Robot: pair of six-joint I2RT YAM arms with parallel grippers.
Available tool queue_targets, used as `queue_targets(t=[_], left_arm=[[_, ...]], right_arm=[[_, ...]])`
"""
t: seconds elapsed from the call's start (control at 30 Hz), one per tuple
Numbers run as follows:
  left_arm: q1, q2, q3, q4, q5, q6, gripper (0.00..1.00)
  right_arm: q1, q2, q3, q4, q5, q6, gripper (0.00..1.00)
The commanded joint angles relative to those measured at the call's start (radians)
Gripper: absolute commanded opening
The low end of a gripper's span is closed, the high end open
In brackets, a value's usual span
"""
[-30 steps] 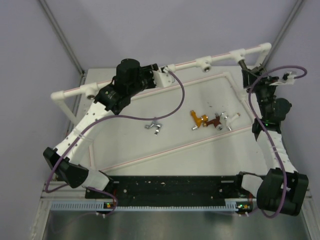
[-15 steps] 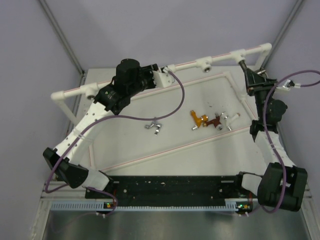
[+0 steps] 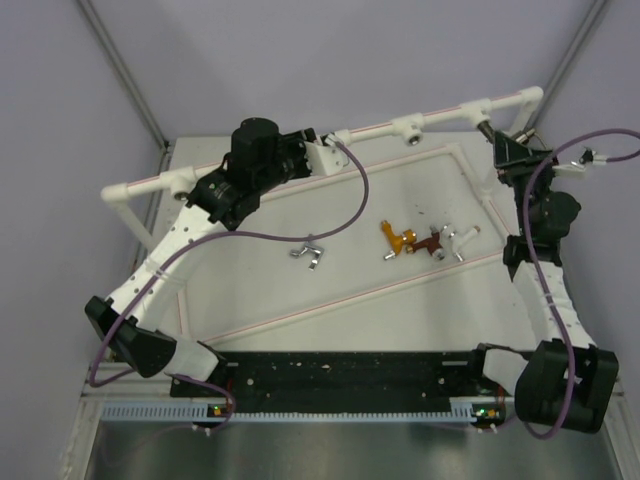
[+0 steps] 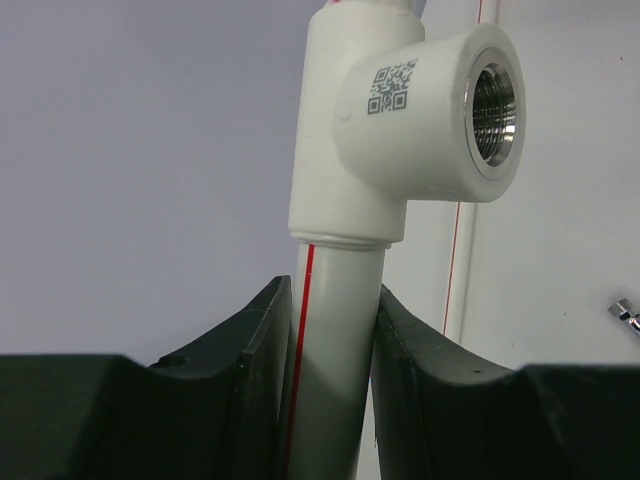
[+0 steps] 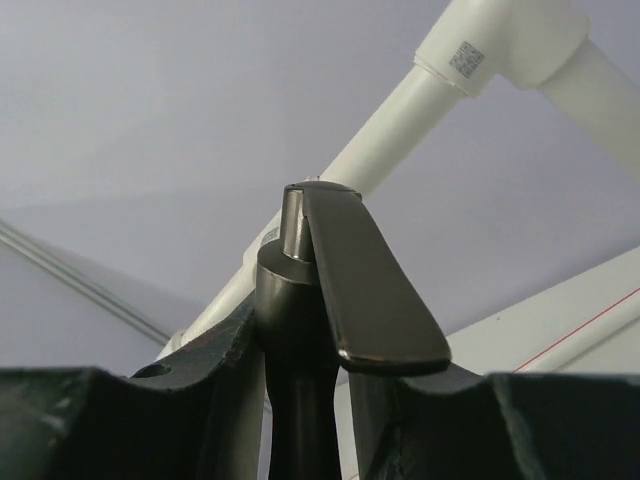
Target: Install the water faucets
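My left gripper [image 3: 322, 156] is shut on the white red-striped pipe [image 4: 335, 340], just below a tee socket [image 4: 440, 110] with a metal-threaded hole. My right gripper [image 3: 503, 150] is shut on the dark grey faucet [image 5: 300, 300], whose lever handle [image 5: 375, 290] sticks up between the fingers. It holds the faucet close under the pipe's right-end socket [image 3: 484, 106]. On the table lie the silver faucet [image 3: 310, 252], the orange-gold faucet [image 3: 397, 240], the reddish-brown faucet [image 3: 430, 243] and the white faucet [image 3: 458, 240].
The pipe frame [image 3: 250, 160] runs from the far left to the far right corner, with further sockets at the left [image 3: 180, 181] and the middle [image 3: 408, 127]. A thin white rail [image 3: 340, 295] crosses the table. Purple cables [image 3: 350, 200] hang from both wrists.
My right wrist has turned and shifted slightly toward the pipe's right end with the dark grey faucet; its cable has swung out to the right. The left arm has not moved.
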Motion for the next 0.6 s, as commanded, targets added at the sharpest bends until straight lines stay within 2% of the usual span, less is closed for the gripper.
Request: queue_targets(t=[0.0,0.13,0.3,0.43,0.57], left_arm=[[-0.013,-0.029,-0.020,-0.103,0.093,-0.119,0.00],[-0.013,-0.030,-0.021,-0.096,0.096,-0.119,0.00],[-0.012,-0.033,-0.024,-0.083,0.097,-0.122,0.00],[-0.012,-0.046,-0.024,-0.067,0.102,-0.128,0.00],[-0.012,-0.056,-0.024,-0.064,0.110,-0.129,0.00]], right_arm=[[0.007,-0.028,-0.012,0.120,-0.045,-0.301,0.00],[0.007,-0.085,-0.020,0.127,-0.128,-0.612,0.00],[0.007,-0.157,0.000,0.056,-0.316,-0.991,0.00],[0.007,-0.199,-0.019,0.084,-0.398,-1.150,0.00],[0.007,-0.203,0.003,0.019,-0.469,-1.318,0.00]])
